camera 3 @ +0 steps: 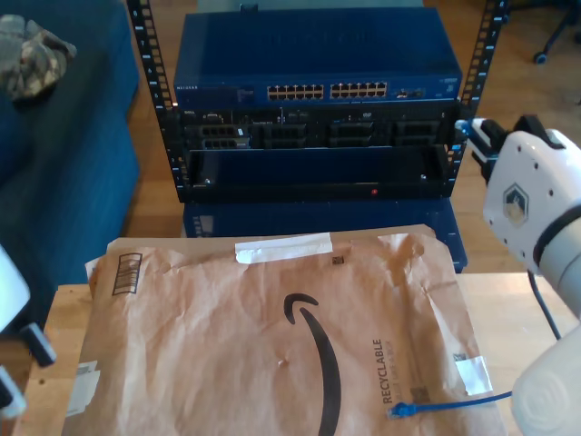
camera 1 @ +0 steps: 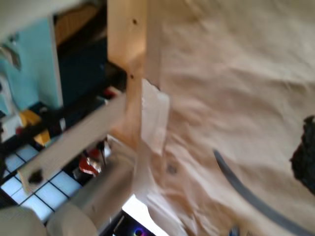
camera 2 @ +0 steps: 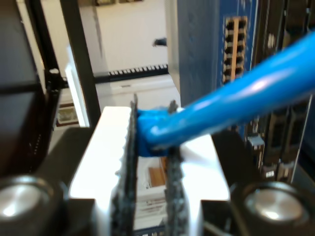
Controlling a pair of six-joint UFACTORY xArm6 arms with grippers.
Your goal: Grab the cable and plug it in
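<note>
The cable (camera 2: 236,103) is thin and bright blue, and my second gripper (camera 2: 152,128) is shut on it close to one end. In the exterior view my second gripper (camera 3: 470,136) is held up at the right side of the rack, level with the lower units, with a bit of blue at its tip. The cable's other end (camera 3: 397,411), with its small plug, lies on the brown paper near the front right. The blue switch (camera 3: 318,54) with its row of ports (camera 3: 345,91) tops the rack, and its ports (camera 2: 235,46) stand just beyond the held cable. An arm (camera 3: 9,318) shows at the exterior view's left edge.
A large brown paper sheet (camera 3: 272,336) covers most of the wooden table (camera 3: 517,300). The blue cable (camera 1: 251,196) crosses the paper (camera 1: 236,88) near a strip of white tape (camera 1: 155,118). A blue sofa (camera 3: 64,163) with a camouflage cloth (camera 3: 32,54) fills the exterior view's left.
</note>
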